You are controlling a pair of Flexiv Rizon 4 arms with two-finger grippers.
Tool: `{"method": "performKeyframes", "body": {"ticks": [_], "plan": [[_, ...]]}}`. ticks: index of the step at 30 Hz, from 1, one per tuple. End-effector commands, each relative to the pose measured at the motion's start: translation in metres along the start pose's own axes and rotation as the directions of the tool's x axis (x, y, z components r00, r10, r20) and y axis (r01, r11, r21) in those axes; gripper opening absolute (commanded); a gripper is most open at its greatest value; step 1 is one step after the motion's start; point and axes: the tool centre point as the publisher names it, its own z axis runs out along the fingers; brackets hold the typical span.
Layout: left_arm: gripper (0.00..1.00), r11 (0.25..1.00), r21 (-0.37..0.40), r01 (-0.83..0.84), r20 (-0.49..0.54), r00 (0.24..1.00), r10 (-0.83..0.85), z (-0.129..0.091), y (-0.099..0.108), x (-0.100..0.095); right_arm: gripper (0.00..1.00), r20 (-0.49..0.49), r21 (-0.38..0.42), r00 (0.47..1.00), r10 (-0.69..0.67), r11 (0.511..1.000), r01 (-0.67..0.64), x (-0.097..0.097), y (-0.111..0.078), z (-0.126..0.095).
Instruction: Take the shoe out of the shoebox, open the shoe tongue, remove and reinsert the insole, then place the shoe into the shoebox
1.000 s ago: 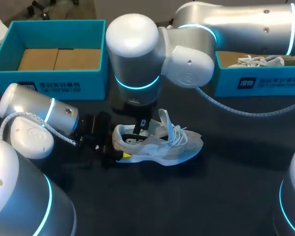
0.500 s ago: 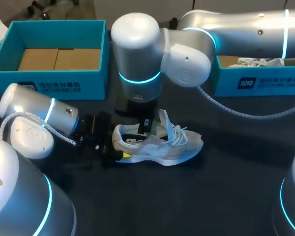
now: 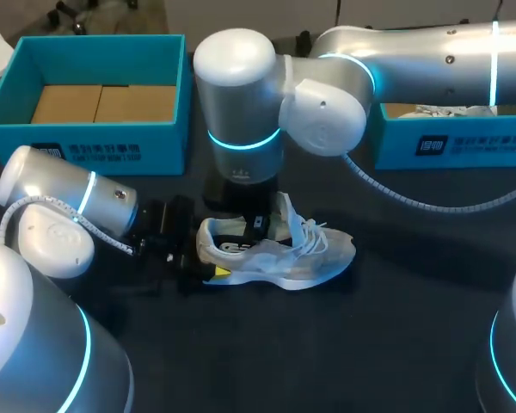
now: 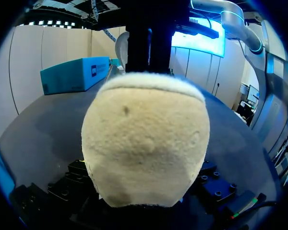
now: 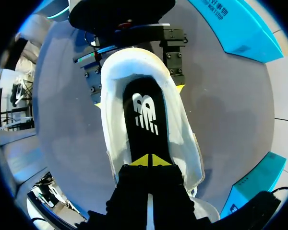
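While the left gripper (image 5: 138, 96) clamps the heel of the white mesh sneaker (image 3: 279, 254), steadying it mid-way across the dark tabletop (image 3: 396, 344), the right gripper (image 5: 148, 161), fingertips closed together, is at the black insole (image 5: 145, 115), probably to work it.

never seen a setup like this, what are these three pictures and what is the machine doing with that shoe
It is a two-armed robot at a dark table. The wide picture looks down from above; the two round ones come from a camera on each wrist. A white shoe lies on the table, near a teal shoebox and a second shoebox. The left gripper clamps the shoe's heel from both sides, so its camera sees mostly heel. The right gripper is down inside the shoe, yellow tips together at the black insole; whether they pinch it I cannot tell.
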Motion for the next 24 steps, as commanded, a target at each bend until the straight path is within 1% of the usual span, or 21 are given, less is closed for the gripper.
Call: {"method": "performKeyframes", "body": {"ticks": [1, 6, 9, 10, 11, 12, 20, 24], "plan": [[0.00, 1.000, -0.004, 0.001, 0.001, 1.000, -0.001, 0.000, 0.000, -0.001, 0.00, -0.005, -0.010, 1.000, 0.002, 1.000, -0.002, -0.003, 0.001, 0.005], [0.00, 1.000, -0.004, 0.001, 0.001, 1.000, -0.001, 0.000, 0.000, -0.001, 0.00, -0.023, -0.010, 1.000, 0.001, 1.000, -0.001, -0.002, 0.001, 0.014], [0.00, 1.000, -0.004, 0.001, 0.001, 1.000, -0.001, 0.000, 0.000, -0.001, 0.00, -0.021, -0.004, 1.000, 0.010, 1.000, -0.010, -0.002, 0.000, 0.016], [0.00, 1.000, -0.004, 0.001, 0.001, 1.000, -0.001, 0.000, 0.000, -0.001, 0.07, -0.018, -0.004, 1.000, 0.012, 1.000, -0.012, -0.002, 0.000, 0.016], [0.00, 1.000, -0.004, 0.001, 0.001, 1.000, -0.001, 0.000, 0.000, -0.001, 0.25, -0.015, -0.005, 1.000, 0.014, 1.000, -0.014, -0.002, 0.000, 0.016], [0.00, 1.000, -0.004, 0.001, 0.001, 1.000, -0.001, 0.000, 0.000, -0.001, 0.29, -0.014, -0.006, 1.000, 0.015, 1.000, -0.015, -0.003, 0.000, 0.016], [0.00, 1.000, -0.004, 0.001, 0.001, 1.000, -0.001, 0.000, 0.000, -0.001, 0.36, 0.010, -0.017, 1.000, 0.025, 1.000, -0.025, -0.006, 0.004, 0.018], [0.00, 1.000, -0.004, 0.001, 0.001, 1.000, -0.001, 0.000, 0.000, -0.001, 0.38, 0.015, -0.025, 1.000, 0.023, 0.999, -0.022, -0.004, 0.008, 0.023]]}}
